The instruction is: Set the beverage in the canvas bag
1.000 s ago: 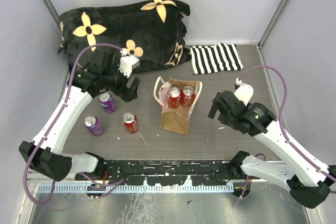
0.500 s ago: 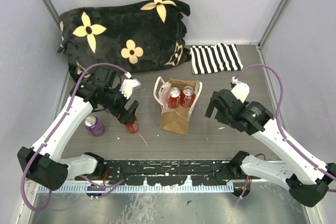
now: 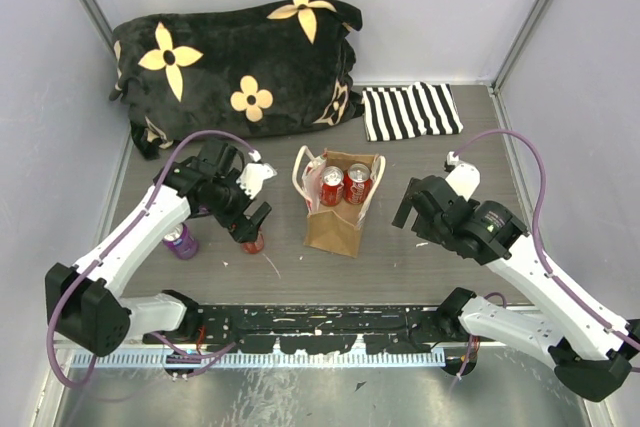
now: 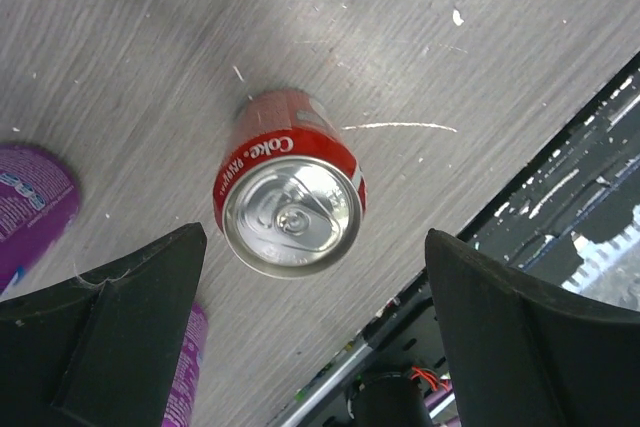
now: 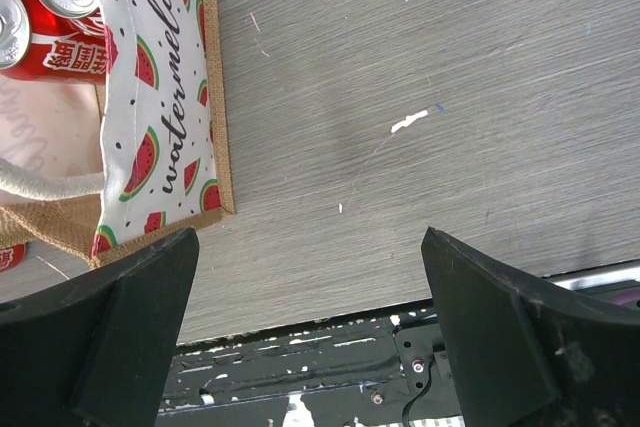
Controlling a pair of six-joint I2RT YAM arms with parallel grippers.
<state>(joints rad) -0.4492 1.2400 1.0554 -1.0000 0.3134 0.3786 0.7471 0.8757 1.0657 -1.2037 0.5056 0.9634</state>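
Left gripper [image 3: 250,224] has swung toward six o'clock and hangs over the can [image 4: 290,197], jaws spread, nothing held.
The can stands upright at nine o'clock from the bag [image 3: 333,232]. I'd drop straight, centre it between my fingers and close mid-wall, since thin, slick aluminium dents and slips. The bag is stiff tan canvas with a soft printed lining and limp cream handles. Two cans sit toward its twelve o'clock side. My right gripper [image 5: 310,247] is spread and empty at three o'clock.
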